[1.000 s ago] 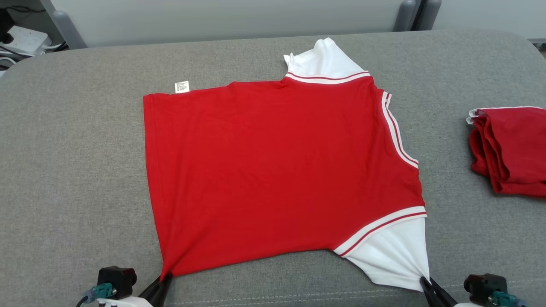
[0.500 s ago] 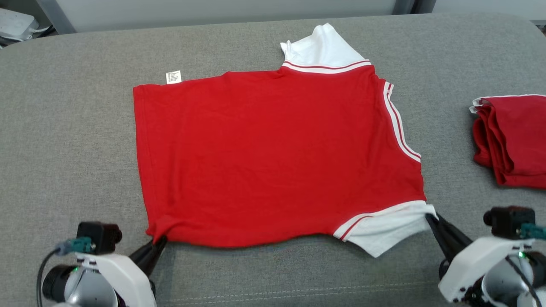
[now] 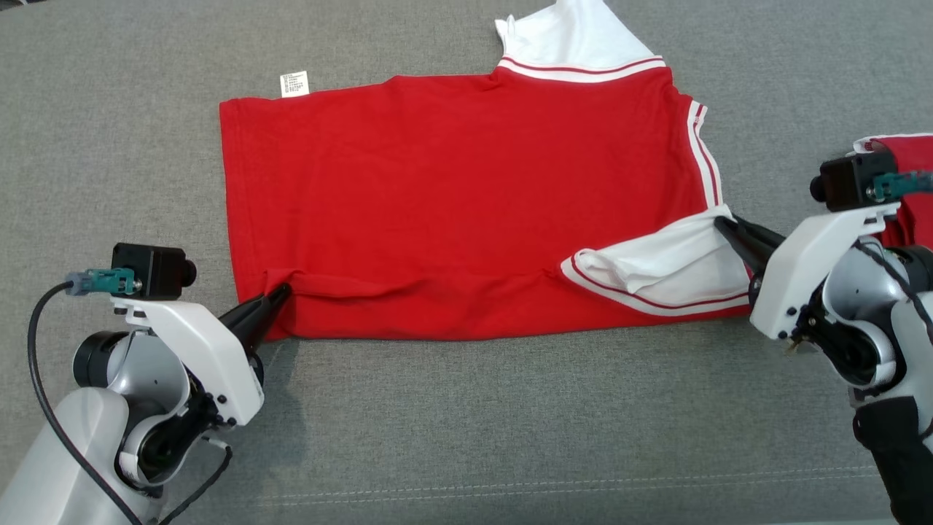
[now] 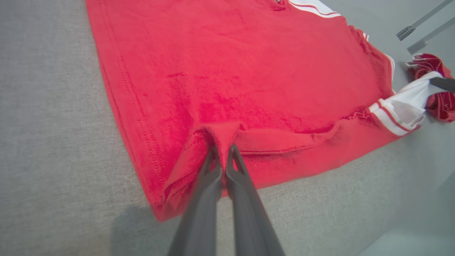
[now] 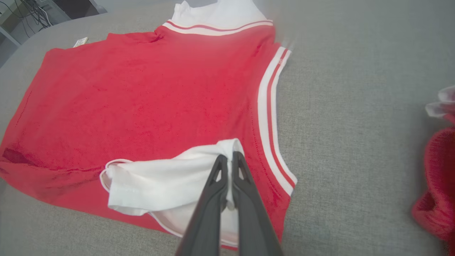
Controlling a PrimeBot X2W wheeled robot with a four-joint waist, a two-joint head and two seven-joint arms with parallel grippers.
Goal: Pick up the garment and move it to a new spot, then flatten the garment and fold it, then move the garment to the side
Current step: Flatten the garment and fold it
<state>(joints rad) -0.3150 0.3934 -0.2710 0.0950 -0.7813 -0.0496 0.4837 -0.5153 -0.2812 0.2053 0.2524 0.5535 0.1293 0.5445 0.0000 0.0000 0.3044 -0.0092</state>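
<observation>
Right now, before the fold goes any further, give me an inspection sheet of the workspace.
Surface: grey fabric pad, the shirt lying on it.
Job's things: red shirt spread out, its near edge lifted and folding over; white sleeve turned onto the red.
Clutter: folded red garment at the right; white tag at the shirt's far edge.
Grippers: left gripper shut on the shirt's near hem corner; right gripper shut on the white sleeve.
Cables: dark cable looping beside the left wrist.
Surroundings: metal legs beyond the pad; wires past its far corner.
</observation>
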